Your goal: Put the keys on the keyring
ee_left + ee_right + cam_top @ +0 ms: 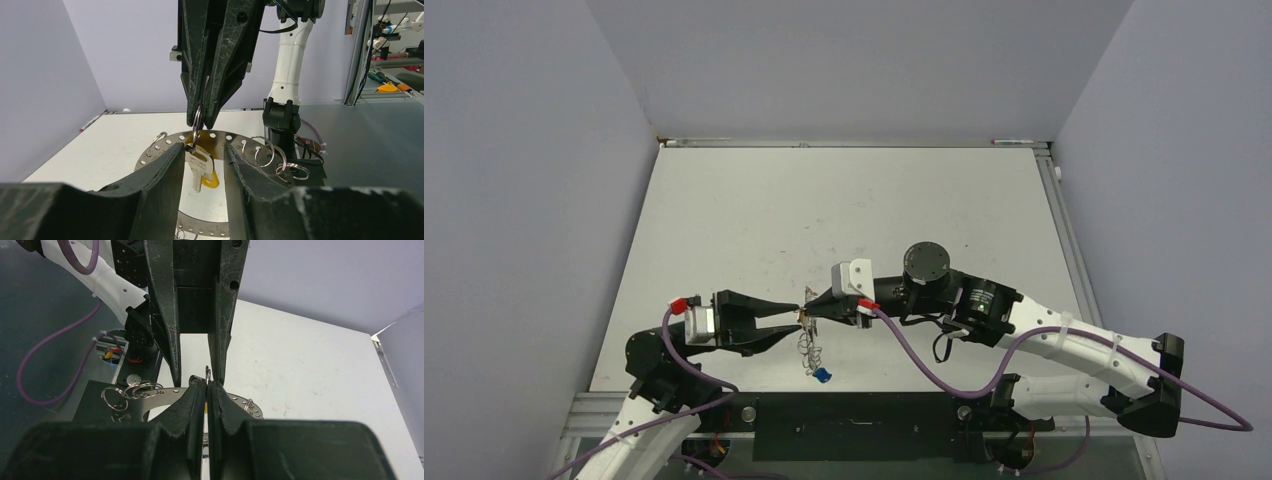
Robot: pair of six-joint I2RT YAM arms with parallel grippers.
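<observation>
The pale tabletop (844, 210) runs wide toward its far edge; both claws meet near its front edge. The right claw (206, 383) is clamped on the keyring (196, 119), while the keys (198, 167) dangle between the left claw's (203, 150) parted fingers.

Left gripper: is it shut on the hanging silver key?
No, the left gripper's fingers stand apart either side of the silver key, which hangs from the keyring pinched by the right gripper.

Three keys (196, 172), several keyrings (197, 120), one perforated disc (150, 157), two grippers (796, 316) (811, 306)
</observation>
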